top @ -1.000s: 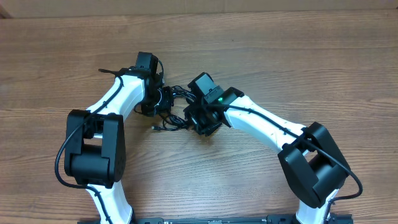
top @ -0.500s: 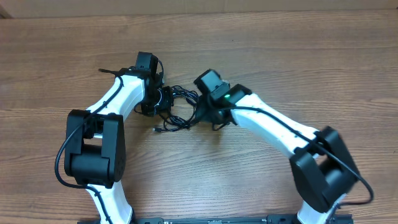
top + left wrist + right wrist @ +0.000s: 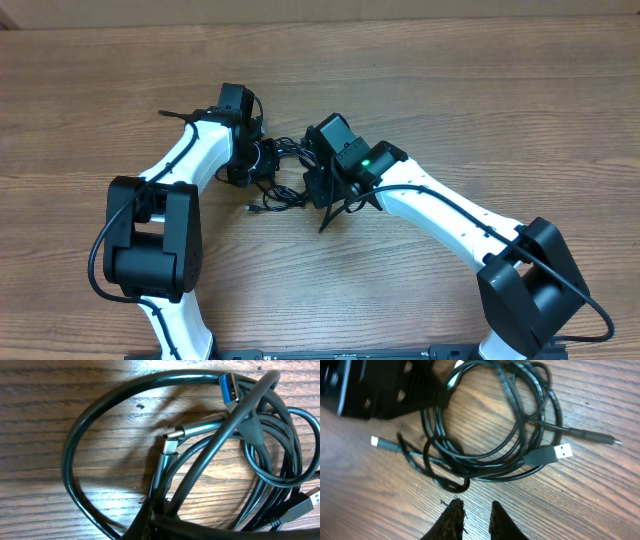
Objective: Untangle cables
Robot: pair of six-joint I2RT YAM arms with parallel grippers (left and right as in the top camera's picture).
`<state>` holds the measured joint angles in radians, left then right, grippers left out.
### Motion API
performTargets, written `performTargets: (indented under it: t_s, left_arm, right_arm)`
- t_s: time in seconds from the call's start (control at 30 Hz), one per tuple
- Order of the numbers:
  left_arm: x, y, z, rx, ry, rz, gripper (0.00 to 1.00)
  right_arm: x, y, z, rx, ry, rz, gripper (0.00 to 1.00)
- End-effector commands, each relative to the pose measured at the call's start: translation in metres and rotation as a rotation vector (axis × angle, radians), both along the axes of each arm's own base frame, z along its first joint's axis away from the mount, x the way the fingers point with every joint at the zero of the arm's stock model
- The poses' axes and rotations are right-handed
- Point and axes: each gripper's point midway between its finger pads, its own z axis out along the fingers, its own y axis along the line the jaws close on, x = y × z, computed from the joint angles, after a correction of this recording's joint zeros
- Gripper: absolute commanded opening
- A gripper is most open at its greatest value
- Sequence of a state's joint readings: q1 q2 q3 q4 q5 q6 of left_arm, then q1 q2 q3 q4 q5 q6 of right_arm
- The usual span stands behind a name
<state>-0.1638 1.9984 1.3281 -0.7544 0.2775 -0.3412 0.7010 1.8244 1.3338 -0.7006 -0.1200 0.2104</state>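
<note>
The step in hand is an opening grab: one side anchored, the other choosing a strand to draw out of the knot. The cables (image 3: 252,427) lie on the counter (image 3: 480,90) as one overlapped coil between the two sets of jaws. The left jaws are closed, and in the left wrist view several strands gather into a tight pinch right at them, so I judge they hold the bundle. The right jaws stand narrow, their fingertips (image 3: 454,517) almost together with bare wood between them and nothing held. The nearest loop of the coil lies just ahead of them. A silver-tipped USB plug (image 3: 555,453) lies ahead and off to one side, a slim pin-tipped end (image 3: 600,437) beyond it, and a small white-tipped plug (image 3: 376,441) off to the other side. The next move probably calls for widening the right jaws, taking a free plug end, not a middle loop, and pulling away from the left jaws. Room is generous: open wood lies behind and outboard of the right jaws, and the far counter edge lies well beyond both.
</note>
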Motion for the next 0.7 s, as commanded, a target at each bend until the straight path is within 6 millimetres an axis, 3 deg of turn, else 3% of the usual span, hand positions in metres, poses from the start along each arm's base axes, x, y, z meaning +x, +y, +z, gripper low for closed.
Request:
performTargets:
  t_s: [0.0, 0.33, 0.67]
  left_arm:
    - [-0.001, -0.003, 0.001, -0.005, -0.001, -0.005, 0.04]
    - [-0.001, -0.003, 0.001, -0.005, -0.001, -0.005, 0.04]
    - [-0.001, -0.003, 0.001, -0.005, -0.001, -0.005, 0.04]
  right_arm:
    - [-0.004, 0.002, -0.004, -0.033, -0.052, 0.173, 0.16]
    - [-0.023, 0.025, -0.006, -0.082, -0.136, 0.389, 0.19]
    - [-0.017, 0.027, -0.027, -0.153, -0.165, 0.418, 0.22]
